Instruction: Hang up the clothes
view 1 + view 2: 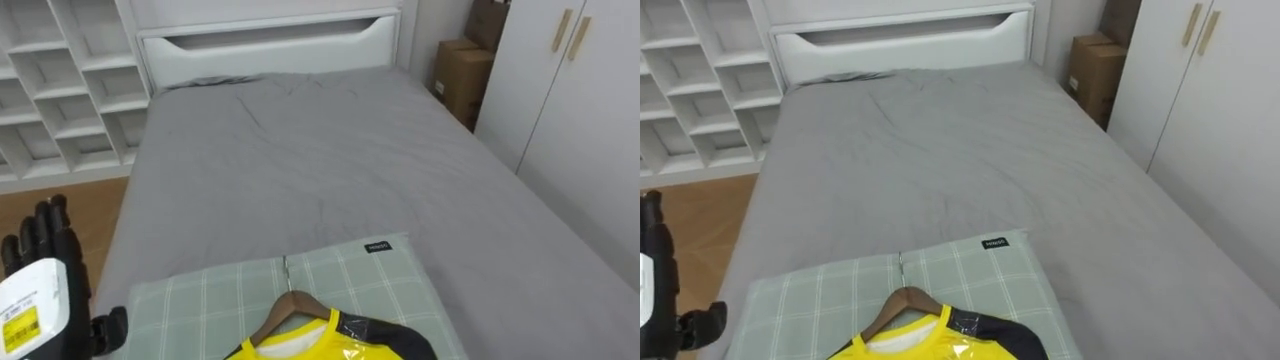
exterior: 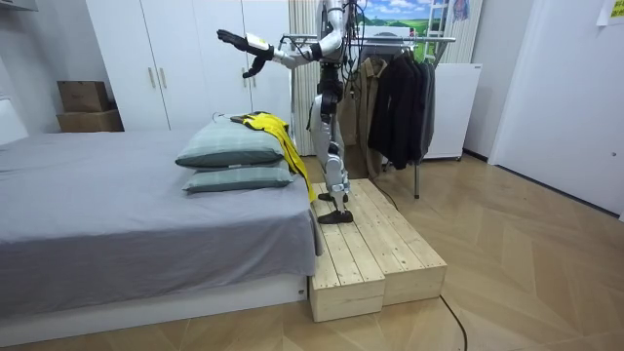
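A yellow garment (image 1: 335, 345) with a black part lies on a wooden hanger (image 1: 291, 305), whose metal hook points up the bed. It rests on a green checked pillow (image 1: 200, 290) at the near end of the bed. In the room view the garment (image 2: 280, 134) drapes over the stacked pillows (image 2: 230, 148) and down the bed's edge. My left hand (image 1: 45, 265) is raised at the lower left, left of the pillow and apart from it, with straight fingers and nothing in it. In the room view this hand (image 2: 236, 41) reaches out above the pillows. A clothes rack (image 2: 405, 39) with dark clothes stands behind me.
The grey bed (image 1: 330, 160) stretches ahead to a white headboard (image 1: 270, 45). White shelves (image 1: 70, 80) stand on the left, cardboard boxes (image 1: 462, 75) and a white wardrobe (image 1: 575, 110) on the right. I stand on a wooden platform (image 2: 375, 249) beside the bed.
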You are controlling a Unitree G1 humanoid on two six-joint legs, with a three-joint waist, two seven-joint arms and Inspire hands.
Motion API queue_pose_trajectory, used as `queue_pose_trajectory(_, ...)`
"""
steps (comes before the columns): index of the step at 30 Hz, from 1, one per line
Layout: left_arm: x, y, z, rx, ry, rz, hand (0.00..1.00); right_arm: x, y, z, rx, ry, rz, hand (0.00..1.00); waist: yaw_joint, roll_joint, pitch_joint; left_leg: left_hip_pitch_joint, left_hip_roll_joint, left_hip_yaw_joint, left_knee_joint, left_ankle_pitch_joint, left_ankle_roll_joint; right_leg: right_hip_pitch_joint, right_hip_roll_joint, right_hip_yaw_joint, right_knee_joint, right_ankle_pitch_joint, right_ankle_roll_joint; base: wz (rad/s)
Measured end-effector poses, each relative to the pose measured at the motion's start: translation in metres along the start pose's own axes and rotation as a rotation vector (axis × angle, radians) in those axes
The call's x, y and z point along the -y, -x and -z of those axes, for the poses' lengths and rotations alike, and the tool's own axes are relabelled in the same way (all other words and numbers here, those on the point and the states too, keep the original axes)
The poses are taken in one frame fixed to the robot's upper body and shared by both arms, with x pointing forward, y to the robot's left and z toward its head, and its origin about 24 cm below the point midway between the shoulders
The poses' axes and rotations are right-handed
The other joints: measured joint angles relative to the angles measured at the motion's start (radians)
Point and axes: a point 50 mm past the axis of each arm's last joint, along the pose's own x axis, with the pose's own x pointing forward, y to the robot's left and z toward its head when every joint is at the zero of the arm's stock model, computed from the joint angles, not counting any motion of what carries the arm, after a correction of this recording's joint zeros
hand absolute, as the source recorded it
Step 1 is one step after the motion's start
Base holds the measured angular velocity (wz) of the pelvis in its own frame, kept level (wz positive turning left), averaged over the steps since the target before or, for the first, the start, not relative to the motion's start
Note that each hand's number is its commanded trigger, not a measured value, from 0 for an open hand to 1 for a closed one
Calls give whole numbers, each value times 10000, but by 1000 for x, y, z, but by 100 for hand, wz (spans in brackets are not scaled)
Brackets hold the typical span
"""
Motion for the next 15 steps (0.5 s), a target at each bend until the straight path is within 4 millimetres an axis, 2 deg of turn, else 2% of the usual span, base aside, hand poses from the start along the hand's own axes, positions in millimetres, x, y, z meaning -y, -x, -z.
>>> queue_pose_trajectory(6, 4, -2, -13, 653, 397, 208, 0, -1, 0, -1, 131, 26, -27, 0, -83, 2, 22, 33, 0, 146, 1, 0, 0, -67, 5, 195, 18, 2, 1, -9)
queue_pose_trajectory(11, 11, 1, -19, 982, 458, 975, 0, -2, -1, -2, 169, 14, -139, 0, -295, -43, 79, 12, -1, 148, -11, 0, 1, -82, 7, 230, 14, 4, 1, -2)
queue_pose_trajectory(15, 17, 4, -24, 1178, 483, 1583, 0, -2, -1, -3, 192, -12, -146, 0, -315, -62, 91, 0, 0, 168, -12, 0, 1, -78, 9, 249, 16, 3, 1, 0)
